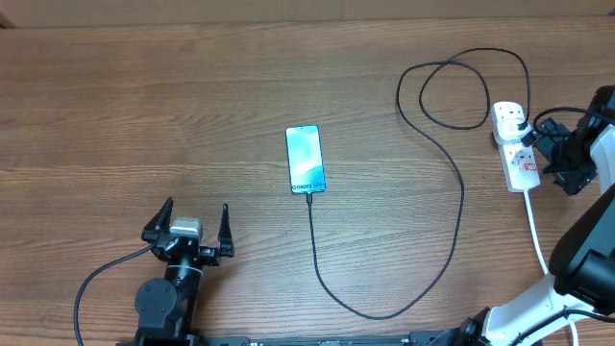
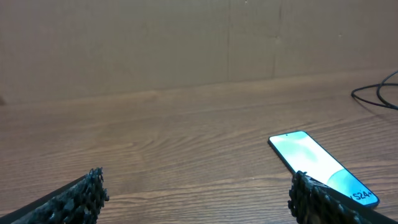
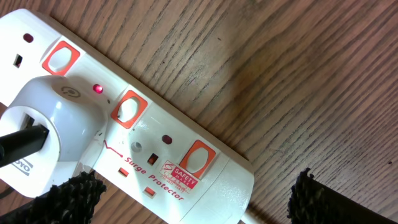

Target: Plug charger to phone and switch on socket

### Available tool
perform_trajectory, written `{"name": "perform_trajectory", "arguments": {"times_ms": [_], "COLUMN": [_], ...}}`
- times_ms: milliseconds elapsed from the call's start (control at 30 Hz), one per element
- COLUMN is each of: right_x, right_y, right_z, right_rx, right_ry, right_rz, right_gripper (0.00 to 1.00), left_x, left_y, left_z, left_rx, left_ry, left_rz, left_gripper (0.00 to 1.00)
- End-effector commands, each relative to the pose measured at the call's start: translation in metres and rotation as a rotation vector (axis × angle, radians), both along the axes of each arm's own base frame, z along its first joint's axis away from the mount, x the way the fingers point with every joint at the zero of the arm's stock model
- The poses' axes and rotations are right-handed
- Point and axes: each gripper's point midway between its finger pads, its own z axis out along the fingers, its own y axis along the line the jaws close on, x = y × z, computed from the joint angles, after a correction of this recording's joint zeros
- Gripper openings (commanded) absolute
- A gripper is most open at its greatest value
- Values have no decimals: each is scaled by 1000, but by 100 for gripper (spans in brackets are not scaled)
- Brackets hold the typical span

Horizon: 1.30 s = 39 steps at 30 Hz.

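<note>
The phone lies at the table's middle with its blue-teal screen lit; it also shows in the left wrist view. The charger cable runs from the phone's near end, loops round and reaches the socket at the right. In the right wrist view the socket holds a white adapter with the black cable in it, and a small red light glows beside it. My right gripper is open just right of the socket. My left gripper is open and empty near the front left.
The socket's white cord runs toward the front right past the right arm's base. Bare wooden table lies between the left gripper and the phone.
</note>
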Motion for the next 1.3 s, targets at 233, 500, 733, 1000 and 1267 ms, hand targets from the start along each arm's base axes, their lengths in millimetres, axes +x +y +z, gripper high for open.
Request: {"name": "perform_trajectory", "arguments": {"times_ms": [233, 500, 733, 1000, 1267], "right_x": [8, -8, -15, -6, -19], "right_y": [-4, 6, 41, 134, 148], "right_z": [92, 183, 231, 194, 117], "right_rx": [-119, -234, -281, -185, -187], "right_ry": [-208, -408, -532, -491, -361], "right_rz": [9, 9, 79, 322, 354], "right_gripper": [100, 100, 100, 100, 100], "left_x": [0, 0, 0, 0, 0], "left_y": [1, 1, 1, 1, 1], "left_z": [0, 0, 0, 0, 0], "left_rx": [29, 29, 29, 29, 29], "left_ry": [-8, -8, -8, -8, -8], "left_rz": [1, 1, 1, 1, 1], "left_gripper": [100, 99, 99, 100, 100]}}
